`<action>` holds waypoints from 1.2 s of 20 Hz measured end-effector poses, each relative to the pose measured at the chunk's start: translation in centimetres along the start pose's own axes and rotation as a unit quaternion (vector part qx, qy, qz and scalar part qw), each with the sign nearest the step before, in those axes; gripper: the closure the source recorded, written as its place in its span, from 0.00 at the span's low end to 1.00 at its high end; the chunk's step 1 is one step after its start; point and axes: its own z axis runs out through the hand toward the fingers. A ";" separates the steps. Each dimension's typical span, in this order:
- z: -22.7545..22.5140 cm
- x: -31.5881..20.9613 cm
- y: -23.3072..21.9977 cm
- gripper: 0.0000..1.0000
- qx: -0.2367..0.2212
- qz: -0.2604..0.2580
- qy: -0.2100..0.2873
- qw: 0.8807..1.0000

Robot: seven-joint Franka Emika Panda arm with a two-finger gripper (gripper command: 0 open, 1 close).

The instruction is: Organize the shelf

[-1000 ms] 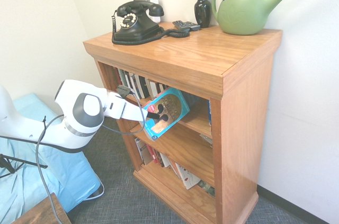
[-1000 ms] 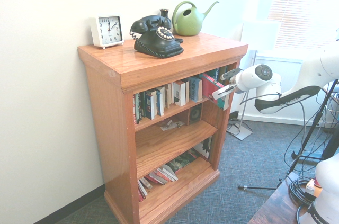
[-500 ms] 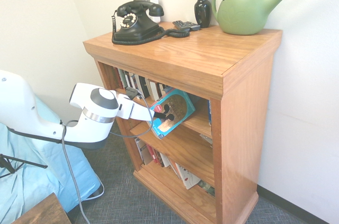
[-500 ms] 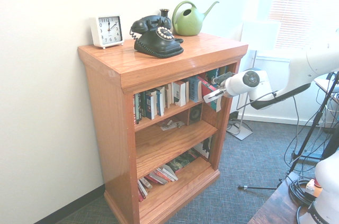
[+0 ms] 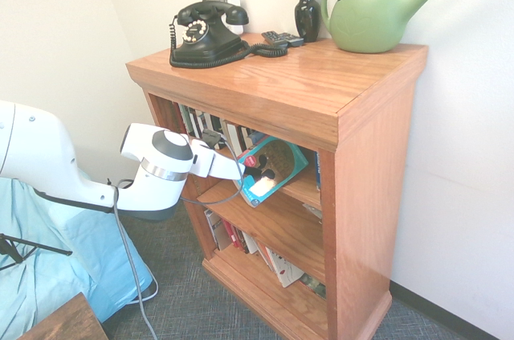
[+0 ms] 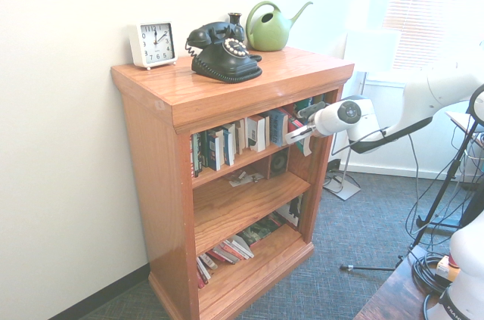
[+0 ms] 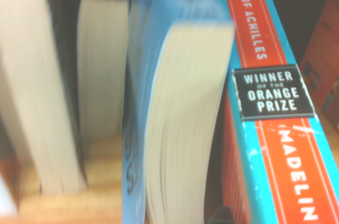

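The shelf (image 5: 305, 87) is a reddish-brown oak bookcase (image 6: 227, 89) with three tiers. My gripper (image 5: 255, 168) is shut on a teal paperback book (image 5: 281, 165), which is tilted at the front of the top tier's right part. From the other side, the gripper (image 6: 296, 133) and the book (image 6: 301, 121) sit at the right end of a row of upright books (image 6: 234, 138). The wrist view shows the book's teal and red spine (image 7: 265, 102) next to blurred page edges of standing books (image 7: 180, 118).
On top stand a black dial phone (image 5: 205, 34), a dark vase (image 5: 307, 12), a green watering can (image 5: 369, 14), a remote (image 5: 281, 37) and a white clock (image 6: 153, 44). Papers (image 6: 246, 178) lie on the middle tier. Slumped books (image 6: 234, 248) fill the bottom tier.
The arm has pushed toward the shelf, carrying the teal book deeper into the top tier's right end. The gripper has stayed shut on it.
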 end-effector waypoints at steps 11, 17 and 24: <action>0.7 2.1 -1.5 1.00 0.013 0.052 -0.025 0.998; 1.4 3.6 -2.0 0.00 0.015 0.050 -0.024 0.998; 1.3 3.6 -2.2 0.00 0.014 0.048 -0.025 0.998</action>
